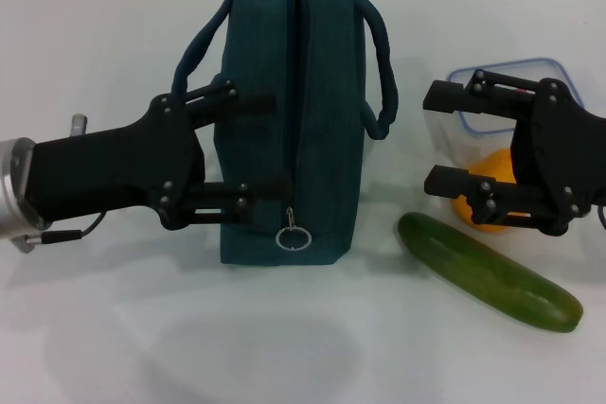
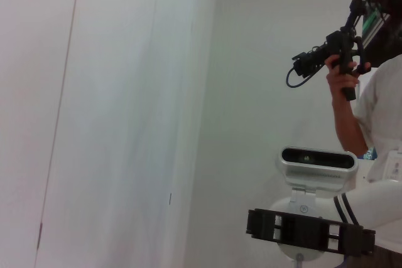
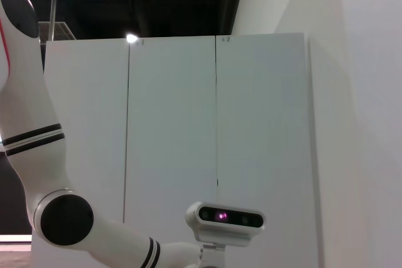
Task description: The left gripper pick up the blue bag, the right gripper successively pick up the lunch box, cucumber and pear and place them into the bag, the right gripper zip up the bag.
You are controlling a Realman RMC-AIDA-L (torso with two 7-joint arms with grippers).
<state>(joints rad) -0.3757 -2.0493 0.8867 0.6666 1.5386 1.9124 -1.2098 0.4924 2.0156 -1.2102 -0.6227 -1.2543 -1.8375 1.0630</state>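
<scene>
The blue bag [image 1: 322, 92] stands upright on the white table [image 1: 114, 347] in the head view, its zipper closed and the ring pull [image 1: 294, 237] hanging at the near end. My left gripper [image 1: 273, 146] reaches in from the left, open, its fingertips over the bag's left side with nothing between them. To the right, my right gripper [image 1: 433, 139] is open and empty. It partly hides the clear lunch box [image 1: 516, 71] and the orange pear [image 1: 490, 221]. The cucumber [image 1: 488, 272] lies on the table, nearer me than the pear. Neither wrist view shows any of these objects.
Both bag handles [image 1: 381, 63] droop to the sides. The wrist views point up at white walls and cabinet doors. The left wrist view shows the camera on the robot's right arm [image 2: 317, 158] and a person with a camera rig [image 2: 342, 54].
</scene>
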